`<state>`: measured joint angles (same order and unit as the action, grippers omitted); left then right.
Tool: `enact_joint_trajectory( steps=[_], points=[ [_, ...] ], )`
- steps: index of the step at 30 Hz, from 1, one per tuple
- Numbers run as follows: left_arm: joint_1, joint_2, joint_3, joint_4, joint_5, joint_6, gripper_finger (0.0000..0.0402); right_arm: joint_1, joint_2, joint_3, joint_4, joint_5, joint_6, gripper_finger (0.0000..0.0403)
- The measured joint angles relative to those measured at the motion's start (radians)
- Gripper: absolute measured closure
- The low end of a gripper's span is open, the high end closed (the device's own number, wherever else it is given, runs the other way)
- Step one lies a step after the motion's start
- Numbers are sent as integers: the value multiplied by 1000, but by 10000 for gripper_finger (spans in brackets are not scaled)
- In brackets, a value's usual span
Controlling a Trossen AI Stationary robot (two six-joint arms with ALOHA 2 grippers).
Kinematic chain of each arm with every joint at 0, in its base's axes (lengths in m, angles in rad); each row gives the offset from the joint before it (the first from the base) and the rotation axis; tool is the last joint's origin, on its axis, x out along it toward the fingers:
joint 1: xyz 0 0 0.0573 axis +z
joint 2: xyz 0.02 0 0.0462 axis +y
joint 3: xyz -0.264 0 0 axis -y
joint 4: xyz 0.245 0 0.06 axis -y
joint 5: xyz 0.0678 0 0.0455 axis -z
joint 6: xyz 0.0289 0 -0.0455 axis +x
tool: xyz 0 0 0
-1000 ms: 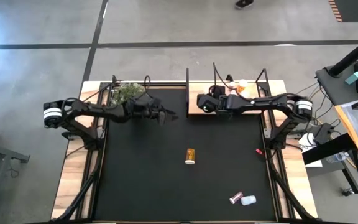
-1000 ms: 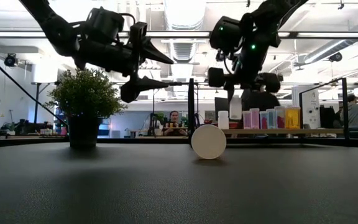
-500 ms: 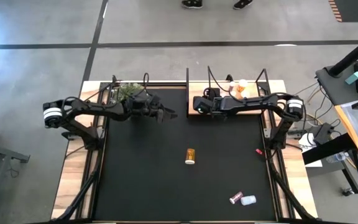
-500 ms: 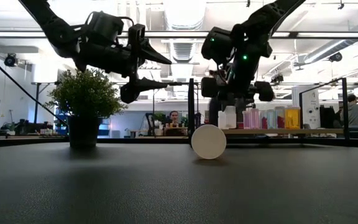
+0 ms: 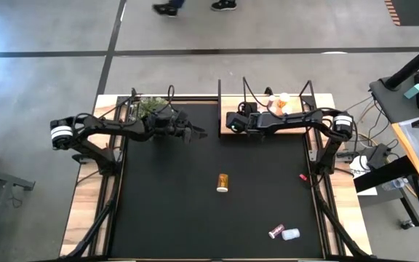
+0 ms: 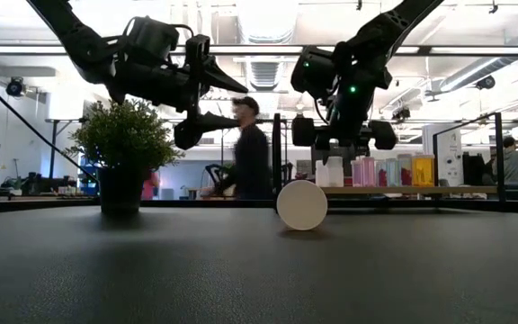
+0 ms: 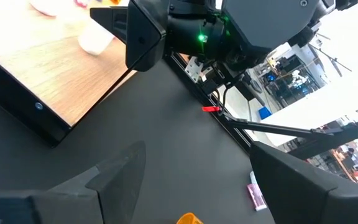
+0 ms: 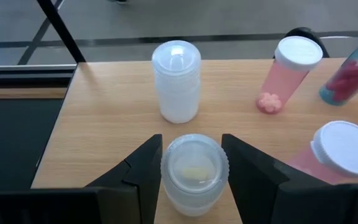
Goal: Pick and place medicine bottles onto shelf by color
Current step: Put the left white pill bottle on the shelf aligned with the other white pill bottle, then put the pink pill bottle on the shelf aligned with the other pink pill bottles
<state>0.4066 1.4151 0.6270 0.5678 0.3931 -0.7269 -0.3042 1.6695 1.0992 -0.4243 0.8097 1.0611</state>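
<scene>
Right end effector (image 8: 191, 171) straddles clear bottle (image 8: 194, 171), base hidden.

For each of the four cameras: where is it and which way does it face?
High: overhead, straight down; both arms, shelf.
Low: table height, level across; both arms overhead, plant.
Left wrist: past the open left pincer toward the right arm.
Right wrist: down between right pincer fingers around a clear bottle on the shelf.
High and low share the orange bottle.

The black worktop (image 5: 166, 204) carries an orange bottle (image 5: 222, 182) at centre, a maroon bottle (image 5: 276, 231) and a clear bottle (image 5: 291, 234) near right, with the shelf (image 5: 294, 122) and potted plant (image 5: 148, 108) along its far edge.
</scene>
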Motion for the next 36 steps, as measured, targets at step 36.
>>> enact_joint_trajectory(
  steps=[36],
  points=[
    [-1, 0, 0, 0, 26, -3, 130, -18, -23, 290, -359, 5, -250, 186]
  ],
)
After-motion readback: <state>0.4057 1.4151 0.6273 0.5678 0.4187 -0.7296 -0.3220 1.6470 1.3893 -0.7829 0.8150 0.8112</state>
